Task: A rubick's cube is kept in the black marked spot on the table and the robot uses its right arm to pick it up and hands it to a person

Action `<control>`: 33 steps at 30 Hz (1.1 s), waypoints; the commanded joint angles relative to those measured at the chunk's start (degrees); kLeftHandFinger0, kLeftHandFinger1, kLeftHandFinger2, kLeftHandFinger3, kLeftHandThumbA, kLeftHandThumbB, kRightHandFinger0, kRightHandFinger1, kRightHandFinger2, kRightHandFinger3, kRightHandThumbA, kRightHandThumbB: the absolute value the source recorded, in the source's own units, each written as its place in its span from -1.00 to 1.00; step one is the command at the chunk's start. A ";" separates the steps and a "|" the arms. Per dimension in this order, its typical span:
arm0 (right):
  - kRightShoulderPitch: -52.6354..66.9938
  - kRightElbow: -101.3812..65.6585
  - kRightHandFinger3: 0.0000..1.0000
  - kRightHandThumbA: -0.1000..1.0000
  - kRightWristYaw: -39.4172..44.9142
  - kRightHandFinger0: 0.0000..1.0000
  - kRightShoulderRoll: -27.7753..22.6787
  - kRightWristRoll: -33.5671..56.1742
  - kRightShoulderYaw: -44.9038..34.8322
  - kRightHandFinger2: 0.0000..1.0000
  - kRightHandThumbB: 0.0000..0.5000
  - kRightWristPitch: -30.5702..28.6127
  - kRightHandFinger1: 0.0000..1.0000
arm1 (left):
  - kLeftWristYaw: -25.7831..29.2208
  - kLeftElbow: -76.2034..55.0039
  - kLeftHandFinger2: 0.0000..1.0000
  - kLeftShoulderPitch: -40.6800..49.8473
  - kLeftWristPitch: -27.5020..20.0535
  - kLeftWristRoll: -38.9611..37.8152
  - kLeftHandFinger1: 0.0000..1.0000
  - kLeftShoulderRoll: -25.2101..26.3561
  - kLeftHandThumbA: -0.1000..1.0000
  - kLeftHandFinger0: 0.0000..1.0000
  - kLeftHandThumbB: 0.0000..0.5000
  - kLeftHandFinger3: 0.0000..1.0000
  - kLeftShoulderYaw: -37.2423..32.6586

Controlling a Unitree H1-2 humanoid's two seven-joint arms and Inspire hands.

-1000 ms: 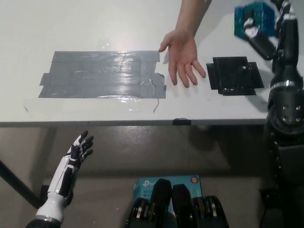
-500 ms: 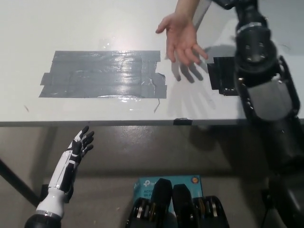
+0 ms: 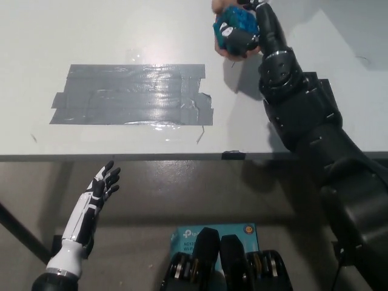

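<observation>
My black right hand is shut on the blue Rubik's cube near the top middle of the head view, raised over the white table. A person's hand lies under and behind the cube, mostly hidden, with only bits of palm and fingers showing around it. The black marked spot is largely covered by my right forearm. Below the table's front edge at the lower left, my white left hand rests open with fingers spread.
A wide patch of grey tape covers the table's left-middle. A small black tab sits on the front edge. A blue box lies on the floor by my body.
My right arm has swung left from the far right, carrying the cube onto the person's hand. That hand rose from the table and moved toward the top edge. The left hand stayed put.
</observation>
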 commanded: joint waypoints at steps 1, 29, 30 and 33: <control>-3.53 3.71 0.60 -1.00 -2.42 0.88 1.11 -1.44 1.48 0.72 -0.09 -4.26 0.57 | -0.61 -1.37 1.00 -1.23 -0.91 0.45 1.00 1.12 1.00 1.00 -0.40 1.00 -0.19; 5.12 -28.24 1.00 0.77 5.95 1.00 -6.48 0.06 -2.86 1.00 0.89 -4.99 1.00 | -0.63 -1.12 1.00 -1.77 -1.34 0.86 1.00 1.27 1.00 1.00 -0.40 1.00 -0.12; 5.65 -30.29 1.00 0.76 6.15 1.00 -6.70 0.00 -3.07 1.00 0.90 -4.43 1.00 | -0.64 -1.14 1.00 -1.92 -1.29 0.89 1.00 1.31 1.00 1.00 -0.40 1.00 -0.11; 10.30 -46.45 1.00 0.80 8.62 1.00 -8.56 -0.70 -4.33 1.00 0.88 0.98 1.00 | -0.69 -1.33 1.00 -2.18 -0.84 0.72 1.00 1.44 1.00 1.00 -0.39 1.00 0.04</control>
